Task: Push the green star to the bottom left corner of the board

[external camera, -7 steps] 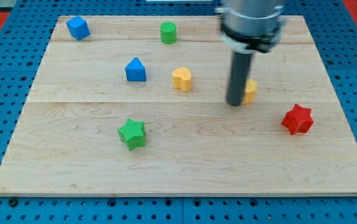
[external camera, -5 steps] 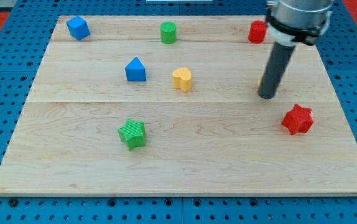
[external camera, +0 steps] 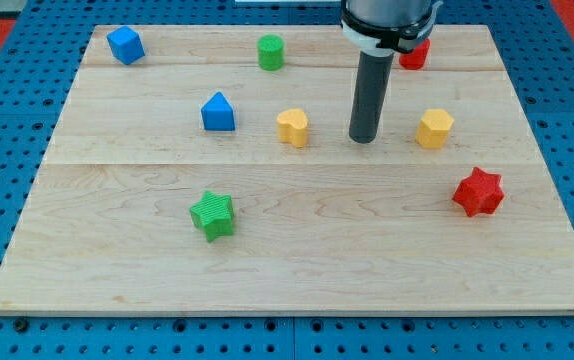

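Blocks on table: 2 blue, 2 green incl. green star, 2 yellow, 2 red. No pincer; my tip between yellows, touching nothing. No legible writing.

Green star: small ridged block, bright green, lying flat on the wooden board, left of centre, lower half. Points splay outward, one roughly toward the view's top. Sits w/ bare wood all round, touching nothing. Bottom left corner of board is off to its lower left, well apart. Casts a slight shadow on its lower side.
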